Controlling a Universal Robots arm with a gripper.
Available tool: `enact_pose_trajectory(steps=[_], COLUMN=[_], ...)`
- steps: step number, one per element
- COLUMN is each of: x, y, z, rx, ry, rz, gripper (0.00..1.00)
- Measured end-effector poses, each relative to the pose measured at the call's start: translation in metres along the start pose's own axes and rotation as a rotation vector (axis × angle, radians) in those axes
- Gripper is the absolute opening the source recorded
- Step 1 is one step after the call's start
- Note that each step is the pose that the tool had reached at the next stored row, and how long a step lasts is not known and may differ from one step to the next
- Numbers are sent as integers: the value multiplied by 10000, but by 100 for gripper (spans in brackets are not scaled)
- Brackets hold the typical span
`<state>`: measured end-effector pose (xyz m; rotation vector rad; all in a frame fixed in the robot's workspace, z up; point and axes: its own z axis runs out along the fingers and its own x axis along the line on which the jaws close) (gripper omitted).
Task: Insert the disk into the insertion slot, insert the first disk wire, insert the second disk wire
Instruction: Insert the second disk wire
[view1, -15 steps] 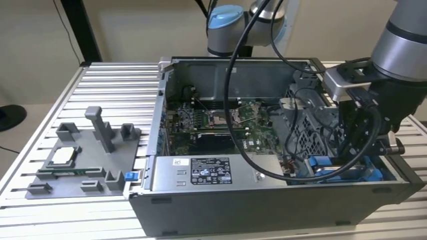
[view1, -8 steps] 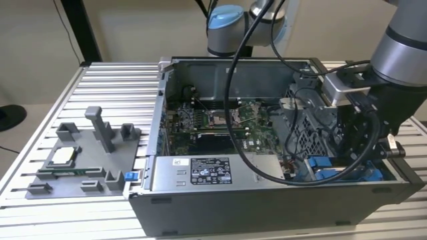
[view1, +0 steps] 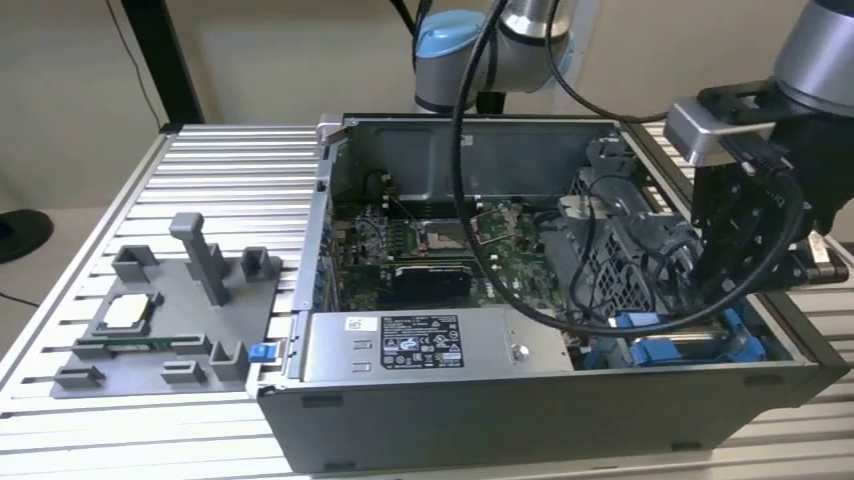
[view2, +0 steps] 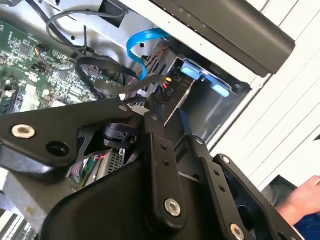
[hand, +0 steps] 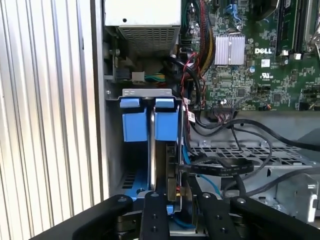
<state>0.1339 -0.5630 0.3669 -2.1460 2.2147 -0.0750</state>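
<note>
arm: grey-and-blue jointed robot arm (view1: 461, 40) comes in from the back of the exterior view, black cables looping off it
wrist: silver wrist block with black camera mount (view1: 747, 120) sits toward the exterior view's right, pointing down
gripper: black metal linkage gripper (hand: 175, 212), bolted finger bars angled in toward each other in both wrist views
fingers: black bars (view2: 162, 165) stand apart with a gap between them, gripper open
hand: a person's hand (view2: 300, 197) at the corner of the second wrist view

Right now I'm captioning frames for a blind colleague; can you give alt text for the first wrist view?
A black metal pincer reaches into an open computer case toward the grey drive bay with two bright blue plastic tabs. A green circuit board and black cables lie beside it.
</note>
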Motion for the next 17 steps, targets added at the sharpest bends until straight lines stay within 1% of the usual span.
enact_pose_trajectory(steps=[3,4,5,17], x=[-1,-1,-1,-1], y=[-10,-13,-15,-15], z=[-138,-177,-197,-198], rx=[0,0,0,0], ry=[-1,0,0,5], rz=[0,0,0,0], gripper=[100,100,100,100])
